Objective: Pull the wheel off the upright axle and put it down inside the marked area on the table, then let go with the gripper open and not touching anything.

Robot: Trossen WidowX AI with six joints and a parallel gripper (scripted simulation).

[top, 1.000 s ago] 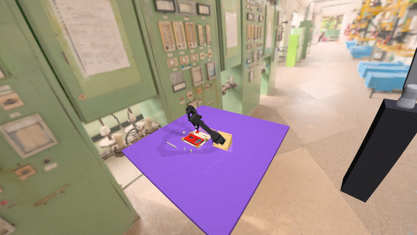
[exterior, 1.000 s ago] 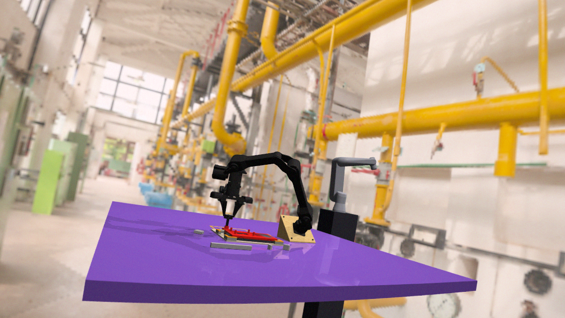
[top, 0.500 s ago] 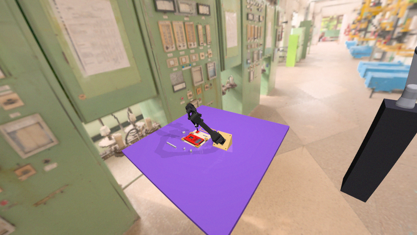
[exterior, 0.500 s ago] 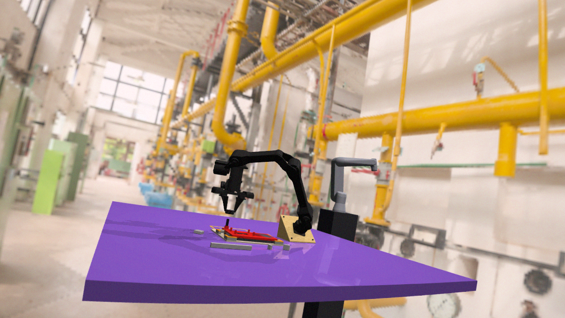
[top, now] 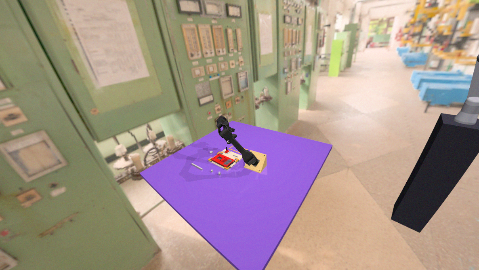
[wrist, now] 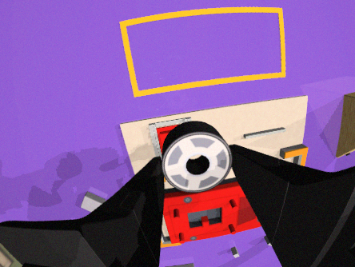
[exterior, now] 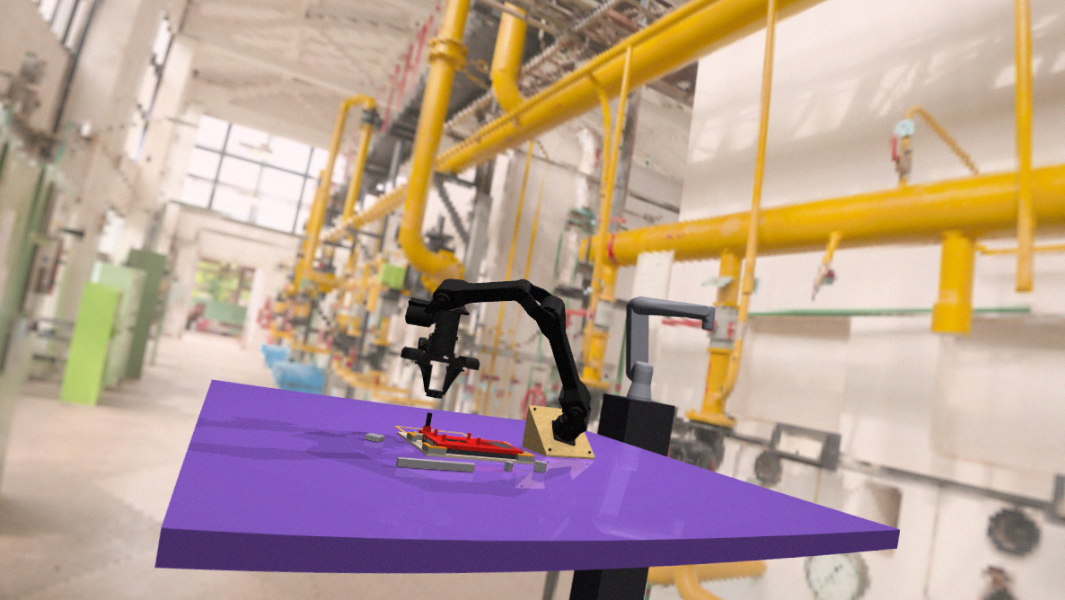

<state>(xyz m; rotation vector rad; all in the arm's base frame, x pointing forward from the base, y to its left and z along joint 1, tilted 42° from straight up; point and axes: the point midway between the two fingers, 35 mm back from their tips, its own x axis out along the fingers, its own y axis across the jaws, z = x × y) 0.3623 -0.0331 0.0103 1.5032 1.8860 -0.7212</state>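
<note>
My gripper [exterior: 434, 392] [wrist: 194, 157] is shut on the wheel [exterior: 434, 395] [wrist: 213, 176], a black-rimmed disc with a pale spoked face and a centre hole. The upright black axle [top: 226, 148] [exterior: 428, 420] stands on its red base [wrist: 161, 135], with a gap between its top and the wheel in the exterior view. The wheel hides the axle in the wrist view. The marked area, a yellow outline [wrist: 283, 44], lies flat on the purple table beyond the board's edge, at the top of the wrist view. The wheel is not over it.
The cream board [wrist: 272, 116] carries a large red part [wrist: 181, 216] and a thin grey bar [wrist: 265, 133]. A longer grey bar [top: 197, 166] [exterior: 435, 464] and several small grey blocks lie around the board. The wooden arm mount [top: 263, 161] stands beside it.
</note>
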